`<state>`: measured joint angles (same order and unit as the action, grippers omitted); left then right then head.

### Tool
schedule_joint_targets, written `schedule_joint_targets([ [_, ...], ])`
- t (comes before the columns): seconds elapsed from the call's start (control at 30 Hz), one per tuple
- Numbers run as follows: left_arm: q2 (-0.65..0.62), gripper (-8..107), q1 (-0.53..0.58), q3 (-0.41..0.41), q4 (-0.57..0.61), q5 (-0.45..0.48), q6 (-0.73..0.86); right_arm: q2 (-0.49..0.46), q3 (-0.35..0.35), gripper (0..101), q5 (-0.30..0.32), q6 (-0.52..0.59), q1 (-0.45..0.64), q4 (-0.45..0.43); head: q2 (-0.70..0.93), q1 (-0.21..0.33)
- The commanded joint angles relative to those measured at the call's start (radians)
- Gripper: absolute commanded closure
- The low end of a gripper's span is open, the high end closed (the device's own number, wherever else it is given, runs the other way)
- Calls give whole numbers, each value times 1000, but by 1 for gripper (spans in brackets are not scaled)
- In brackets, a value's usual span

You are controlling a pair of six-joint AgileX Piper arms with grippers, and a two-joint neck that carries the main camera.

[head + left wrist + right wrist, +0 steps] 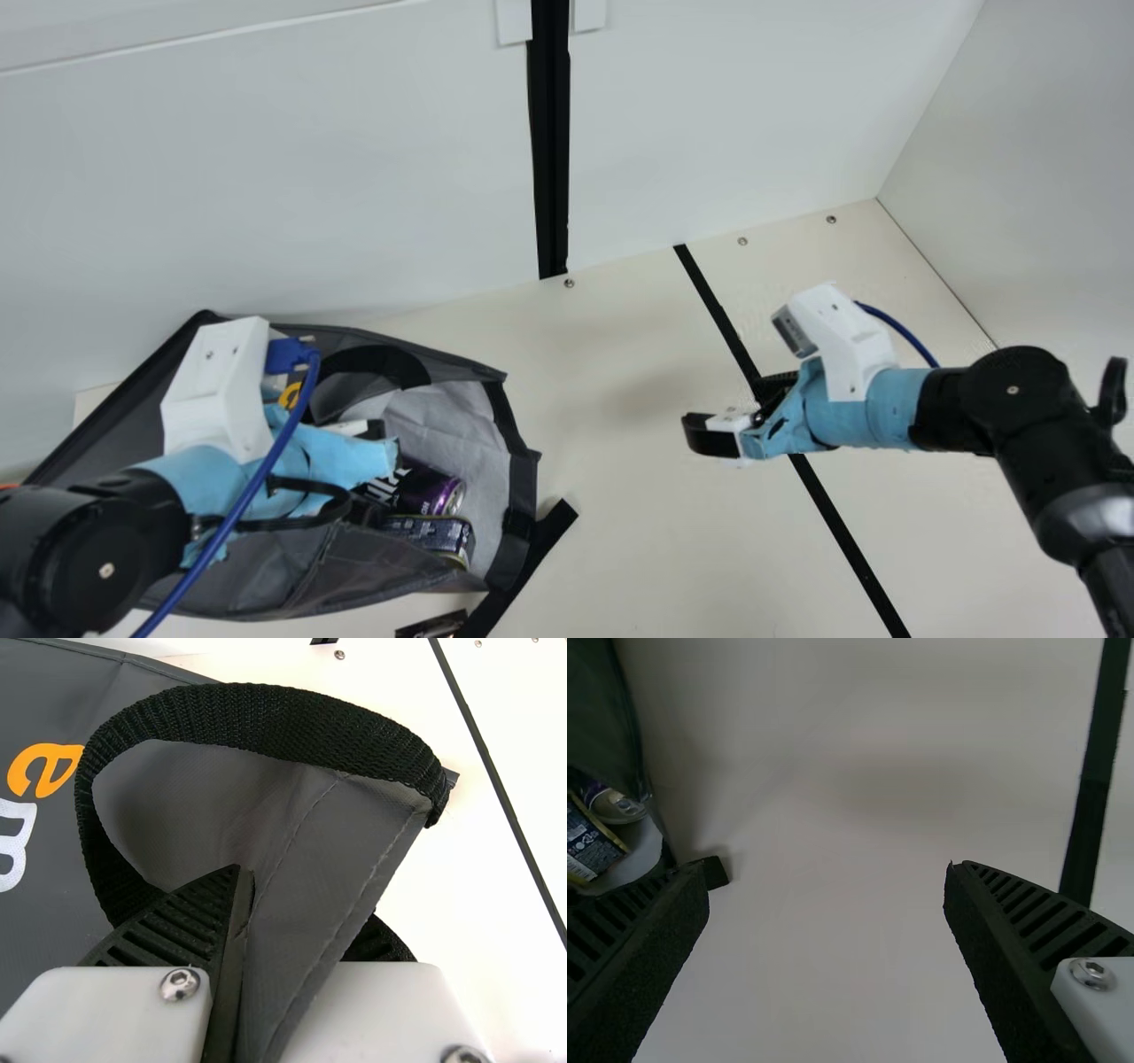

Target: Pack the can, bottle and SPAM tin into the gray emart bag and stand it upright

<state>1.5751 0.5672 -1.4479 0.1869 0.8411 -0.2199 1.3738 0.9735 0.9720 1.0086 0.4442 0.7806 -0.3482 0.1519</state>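
Note:
The gray bag [292,576] lies at the left with its mouth facing right. Just inside the mouth are the purple can [430,492] and the dark blue SPAM tin [434,534]; the can [616,806] and tin [592,849] also appear in the right wrist view. My left gripper [354,452] is over the bag, partly hiding it. In the left wrist view, a fold of the bag [310,877] runs between the fingers of the left gripper [250,943], which is shut on it beside a black handle [266,718]. My right gripper [731,409] hovers open right of the bag; the right gripper [827,873] holds nothing.
A black strap [536,558] sticks out from the bag's mouth onto the table [638,532]. Beside it, at the bottom edge, is a small dark object [434,626]. White panels [266,177] stand behind the table, and a black stripe [842,523] crosses it.

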Motion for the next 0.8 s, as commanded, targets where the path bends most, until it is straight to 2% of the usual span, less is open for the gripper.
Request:
schedule_joint_targets([
  [0.0,0,107,0,0,0,0,0,11,-4,6,-6,10,-17,15,-1,23],
  [0.77,0,107,0,0,0,0,0,156,-39,6,-89,103,-226,162,-1,23],
])
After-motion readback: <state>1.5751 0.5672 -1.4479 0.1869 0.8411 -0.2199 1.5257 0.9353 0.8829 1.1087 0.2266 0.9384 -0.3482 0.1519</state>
